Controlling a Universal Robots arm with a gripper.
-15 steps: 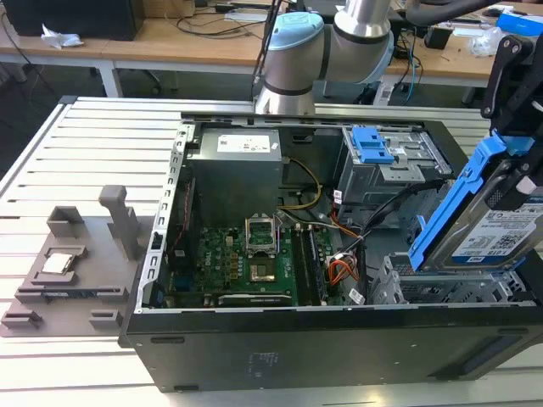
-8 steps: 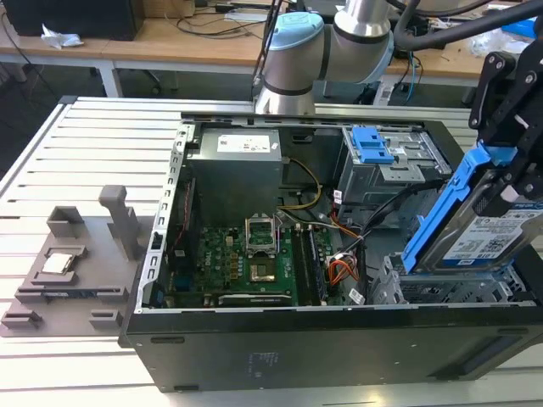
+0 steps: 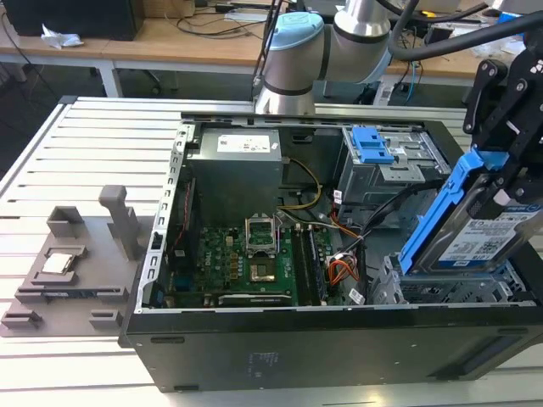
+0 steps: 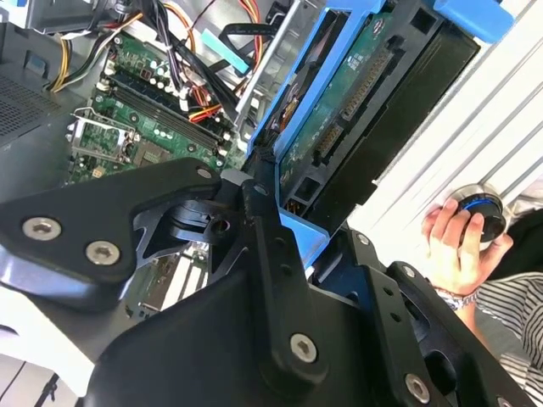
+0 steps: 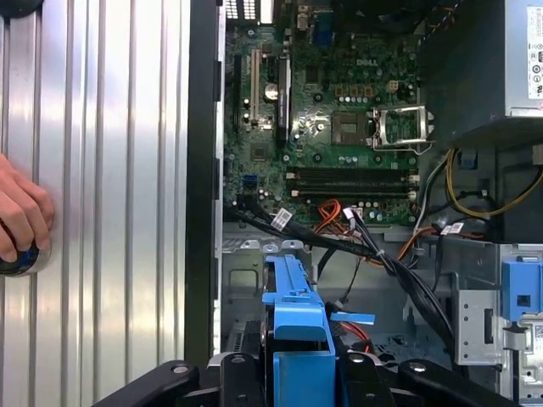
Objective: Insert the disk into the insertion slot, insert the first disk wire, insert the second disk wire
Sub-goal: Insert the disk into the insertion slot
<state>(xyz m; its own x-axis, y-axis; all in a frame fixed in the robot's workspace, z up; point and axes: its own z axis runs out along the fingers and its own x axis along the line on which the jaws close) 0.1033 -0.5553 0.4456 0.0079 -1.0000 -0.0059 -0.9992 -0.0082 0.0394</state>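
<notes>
The gripper (image 3: 502, 161) is clamped on the disk (image 3: 479, 229), which hangs tilted just above the insertion slot (image 3: 441, 292) (exterior view's right). Recommended: square the blue carrier with the slot walls and steer clear of the loose wires (image 5: 373, 248).

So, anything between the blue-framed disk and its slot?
Nothing visibly blocks it. The gripper holds the grey disk in its blue carrier tilted over the perforated grey slot; a black cable bundle runs close beside.
</notes>
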